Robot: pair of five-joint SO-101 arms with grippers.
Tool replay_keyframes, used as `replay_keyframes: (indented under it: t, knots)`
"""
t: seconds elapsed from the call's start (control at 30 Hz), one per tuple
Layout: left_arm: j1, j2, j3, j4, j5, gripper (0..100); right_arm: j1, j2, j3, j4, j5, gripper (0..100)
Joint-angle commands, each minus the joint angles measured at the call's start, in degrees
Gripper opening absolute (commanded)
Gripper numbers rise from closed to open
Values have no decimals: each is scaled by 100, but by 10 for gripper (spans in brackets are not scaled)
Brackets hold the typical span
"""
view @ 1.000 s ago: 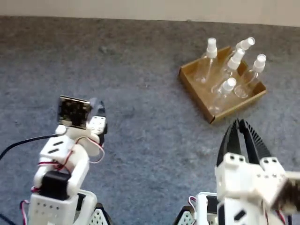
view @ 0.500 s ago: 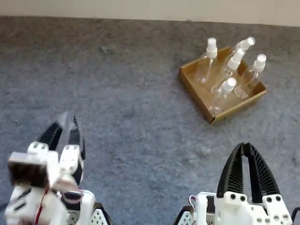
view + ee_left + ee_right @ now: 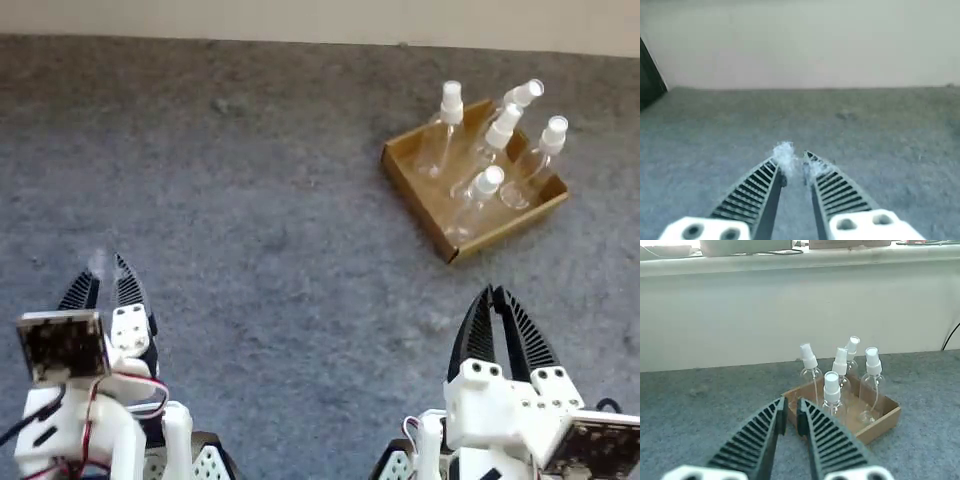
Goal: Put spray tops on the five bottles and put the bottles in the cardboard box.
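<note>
1. The five bottles (image 3: 470, 200) stand in the cardboard box (image 3: 412, 192) at the far right of the grey, carpet-covered counter (image 3: 280, 200). Each one wears a white spray top (image 3: 452, 97). In the right wrist view the same box (image 3: 881, 423) lies ahead, its bottles upright or leaning slightly against each other.
2. Judged from this, the task's work looks finished, and the step in hand is parking the arms.
3. The left pincer (image 3: 103, 275) is held well above the counter at the near left edge, well apart from the box. Its jaws are fully shut and grip nothing. Pale fluff clings to its fingertips (image 3: 784, 156).
4. The right pincer (image 3: 495, 293) sits at the near right, short of the box. It is all but closed at the tips and also empty.
5. To park well, both arms should withdraw straight toward their bases. The right one especially should stay low and away from the box, because the tall, light bottles would likely tip at a nudge.
6. Compared with half a second earlier, the left arm has drawn further back and left, and its jaws are unchanged.
7. The right pincer's tips have come slightly forward and left, and its wrist board now shows at the lower right.
8. The box and bottles have not shifted.
</note>
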Motion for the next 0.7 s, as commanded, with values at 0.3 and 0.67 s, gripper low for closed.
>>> replay_keyframes:
  t: [0.3, 0.67]
  knots:
    - [-84, -48, 2070, -18, -70, 10, -40, -92, 1429, 189, 0, 27]
    - [-66, -48, 4092, -659, -70, 8, -848, -92, 4022, -22, 0, 27]
